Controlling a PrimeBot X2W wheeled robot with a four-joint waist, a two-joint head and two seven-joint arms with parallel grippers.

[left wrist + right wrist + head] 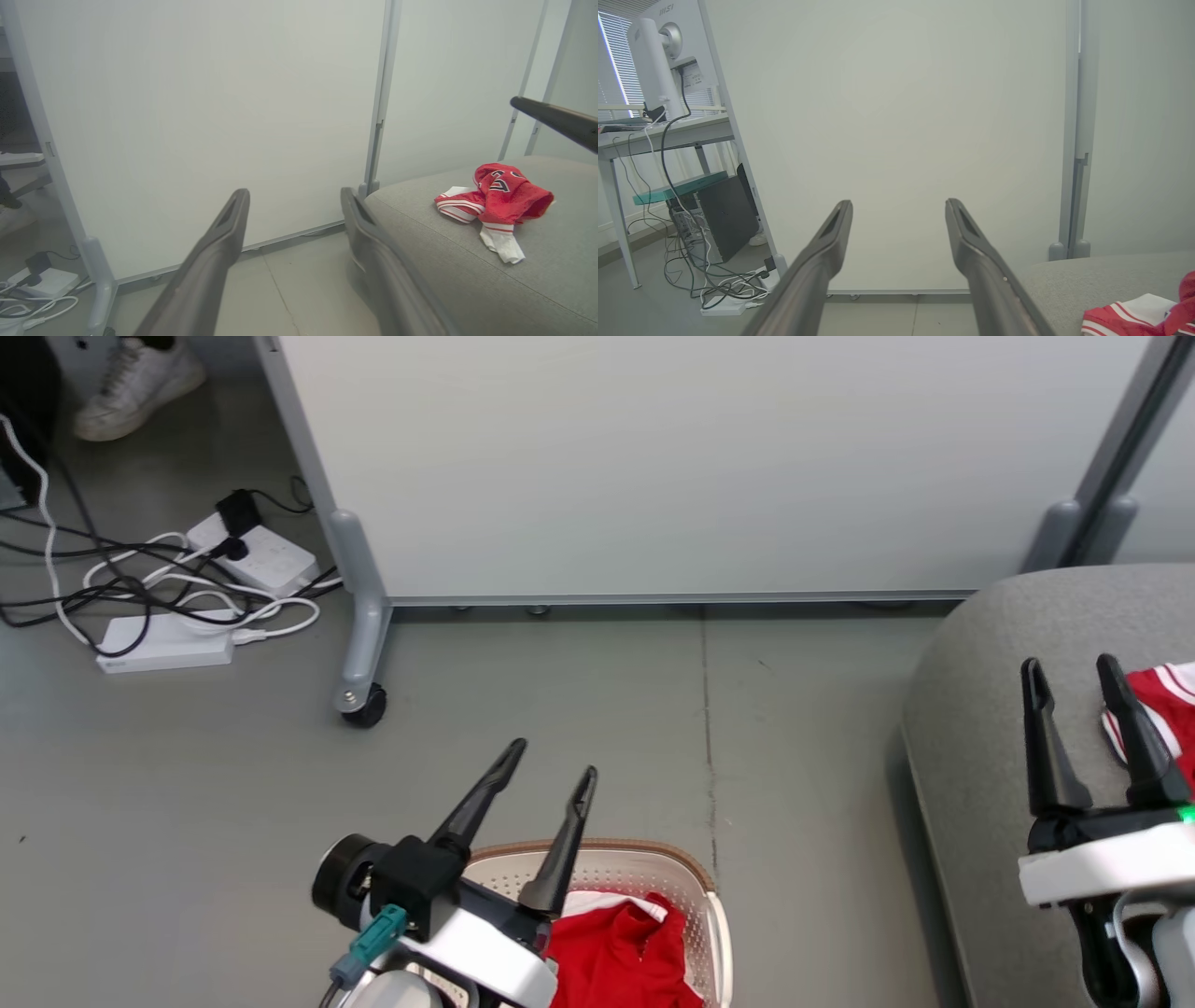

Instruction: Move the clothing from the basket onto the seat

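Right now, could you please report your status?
Left gripper open, empty, over cream perforated plastic basket. Right gripper open, empty, over grey fabric seat. One red-and-white garment on seat, one red garment in basket. Floor cables far left, off path.

My head camera looks steeply down at the floor (560,691), with the basket (607,847) close under its bottom edge and the sofa (971,756) at right. My left wrist camera sits low by the basket, facing almost level at the white partition (210,116) and across the sofa. My right wrist camera faces the same partition from above the sofa's edge. All three share partition, sofa and red clothing (504,196).
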